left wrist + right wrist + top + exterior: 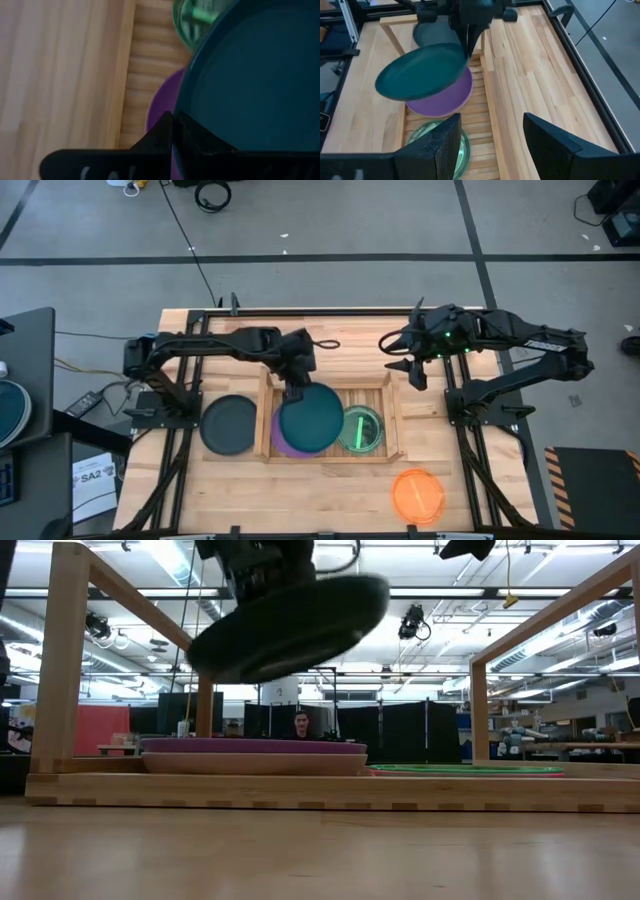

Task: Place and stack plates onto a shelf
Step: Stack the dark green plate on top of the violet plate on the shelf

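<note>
My left gripper (297, 387) is shut on a large teal plate (311, 420), which it holds in the air over a purple plate (286, 446). The purple plate lies flat in the left half of the light-wood shelf tray (394, 415). A green plate (361, 429) lies flat in the tray's right half. In the low view the teal plate (290, 625) hangs tilted above the purple plate (255, 746). My right gripper (414, 372) is open and empty, above the table just beyond the tray's far right corner. My left gripper pinches the teal plate's rim (176, 116) at its far side between its two fingers. The fingers (470, 37) come from above, pointing down. The plate is lifted clear of the purple plate, tilted, and reaches out from the fingers toward the table's near edge.
A dark grey plate (229, 425) lies on the table left of the tray. An orange plate (417, 495) lies near the table's front edge at the right. A wooden frame (70, 660) stands around the tray. A person (301, 724) sits far behind the table.
</note>
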`<action>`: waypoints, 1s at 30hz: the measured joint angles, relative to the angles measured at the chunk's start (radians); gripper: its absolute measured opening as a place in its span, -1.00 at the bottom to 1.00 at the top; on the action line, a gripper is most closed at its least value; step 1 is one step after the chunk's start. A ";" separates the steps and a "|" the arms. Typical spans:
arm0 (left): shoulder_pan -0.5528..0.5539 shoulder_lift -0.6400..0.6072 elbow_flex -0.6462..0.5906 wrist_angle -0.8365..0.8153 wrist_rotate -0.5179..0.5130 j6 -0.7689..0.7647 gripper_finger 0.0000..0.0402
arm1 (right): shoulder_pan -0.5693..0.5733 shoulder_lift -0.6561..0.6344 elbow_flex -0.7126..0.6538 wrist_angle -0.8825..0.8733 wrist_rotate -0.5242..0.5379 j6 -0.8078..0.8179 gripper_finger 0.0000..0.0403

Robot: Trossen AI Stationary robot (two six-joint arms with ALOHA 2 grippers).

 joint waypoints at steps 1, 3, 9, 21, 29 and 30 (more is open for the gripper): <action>-0.002 0.013 0.000 -0.013 0.000 0.008 -0.92 | 0.000 0.002 0.000 0.000 0.000 0.000 0.09; -0.006 0.037 0.000 -0.031 -0.001 0.017 -0.92 | 0.000 0.008 0.000 -0.002 0.000 0.000 0.09; -0.009 0.090 0.000 -0.056 0.000 0.018 -0.92 | 0.000 0.009 0.000 -0.001 0.000 0.000 0.09; -0.009 0.150 0.000 -0.100 -0.035 0.020 -0.92 | 0.000 0.009 0.000 -0.017 0.000 0.000 0.09; -0.009 0.172 0.000 -0.099 -0.049 0.017 -0.88 | 0.000 0.009 0.000 -0.017 0.000 0.000 0.09; -0.009 0.173 0.000 -0.104 -0.049 0.016 -0.86 | 0.000 0.009 0.000 -0.017 0.000 0.000 0.09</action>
